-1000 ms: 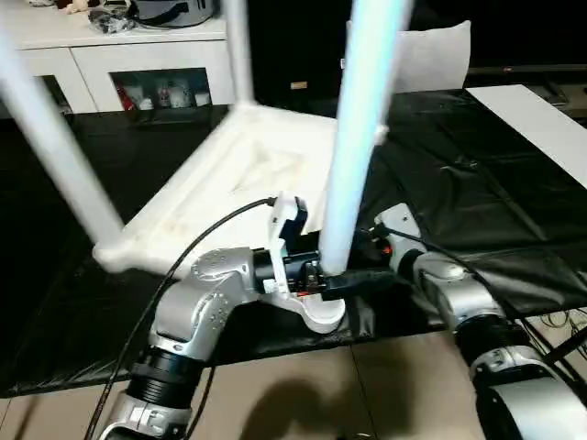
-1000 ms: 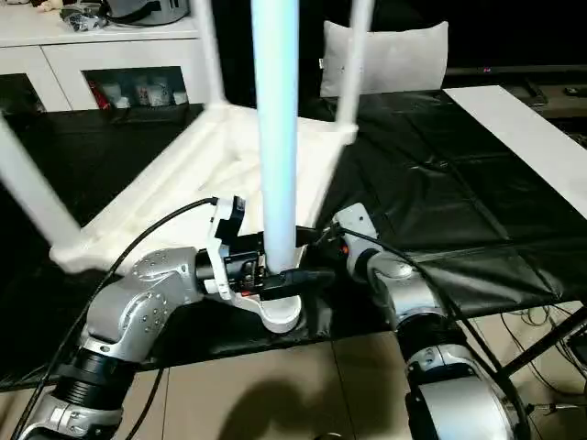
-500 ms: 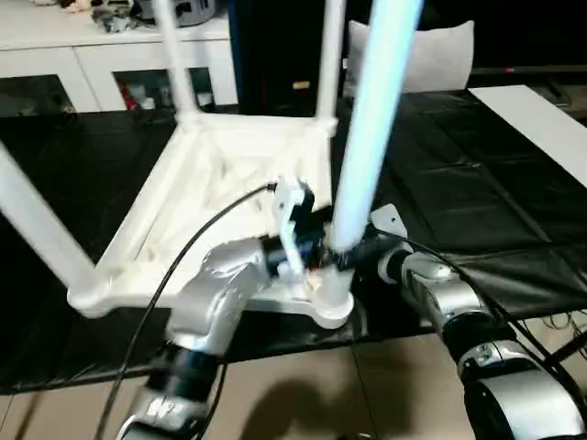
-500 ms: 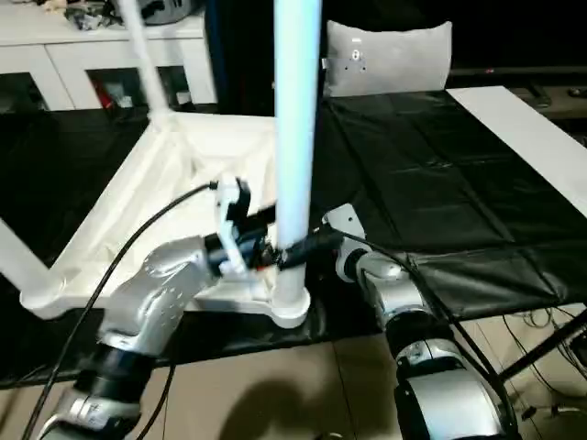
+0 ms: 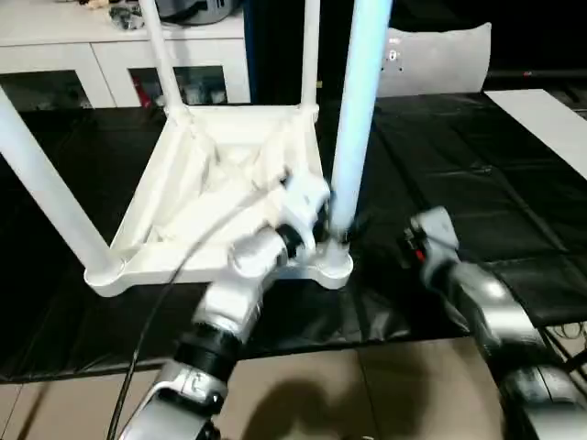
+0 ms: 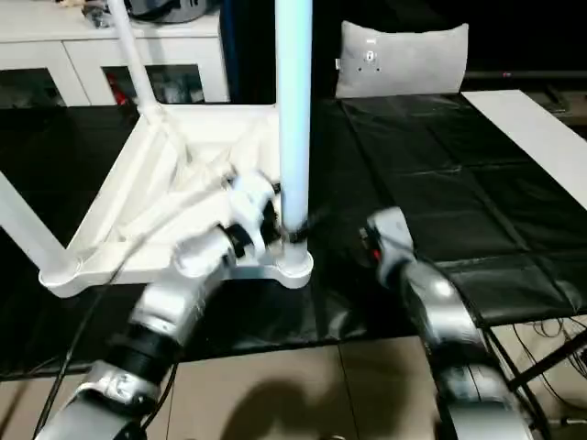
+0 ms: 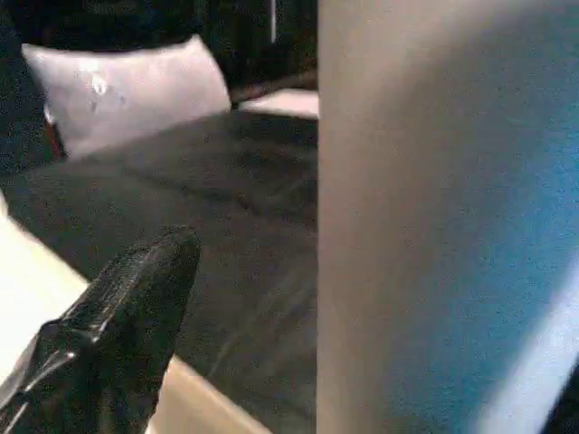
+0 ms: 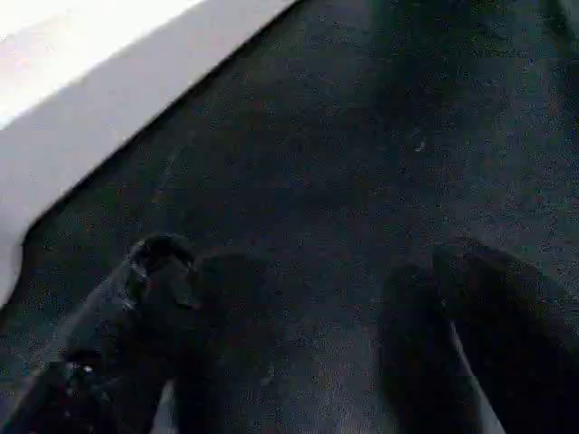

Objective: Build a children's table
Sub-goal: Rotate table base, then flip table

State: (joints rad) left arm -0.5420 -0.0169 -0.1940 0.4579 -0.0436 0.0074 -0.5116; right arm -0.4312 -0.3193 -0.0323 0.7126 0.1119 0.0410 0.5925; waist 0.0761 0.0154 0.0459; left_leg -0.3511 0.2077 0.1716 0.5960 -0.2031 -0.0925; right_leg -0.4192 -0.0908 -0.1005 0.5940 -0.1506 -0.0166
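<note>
The left gripper [image 5: 323, 231] is at the base of the near leg [image 5: 358, 110], its fingers [image 7: 127, 316] apart beside the leg; the right gripper [image 8: 298, 298] is open over the black sheet [image 5: 459, 165], apart from the table; the children's table [image 5: 220, 183] lies upside down on the sheet, four legs pointing up.

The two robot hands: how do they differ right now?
The left gripper sits at the foot of a table leg, one black finger beside it; the right gripper hangs apart with nothing between its open fingers, over black sheeting. Both have black fingers on silver arms.
</note>
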